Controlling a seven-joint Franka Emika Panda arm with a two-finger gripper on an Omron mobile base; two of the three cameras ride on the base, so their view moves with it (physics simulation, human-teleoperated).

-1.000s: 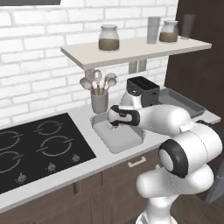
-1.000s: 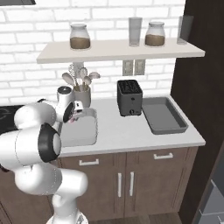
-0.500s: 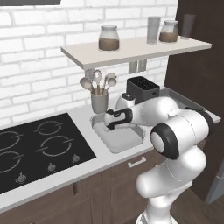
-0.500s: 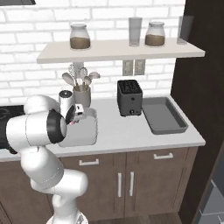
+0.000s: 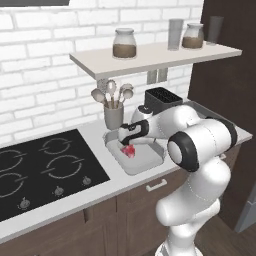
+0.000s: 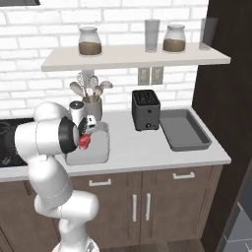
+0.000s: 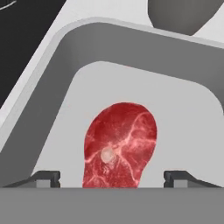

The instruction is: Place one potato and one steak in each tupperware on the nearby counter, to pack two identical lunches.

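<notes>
My left base view looks forward and down from behind the white arm, which rises at its lower right, across the long pale off-white counter (image 5: 75, 197) with the black induction hob (image 5: 45, 170) at left and the pale wall shelf (image 5: 150, 57) above. My right base view faces the same stretch from the other side, arm at lower left, taking in more of the counter's right end with the black toaster (image 6: 145, 109) and the darker grey tray (image 6: 184, 130). Both share the light grey sink (image 5: 142, 162) and the shelf. My hand view sits very close, looking down into that sink at a red marbled steak (image 7: 120, 146).
</notes>
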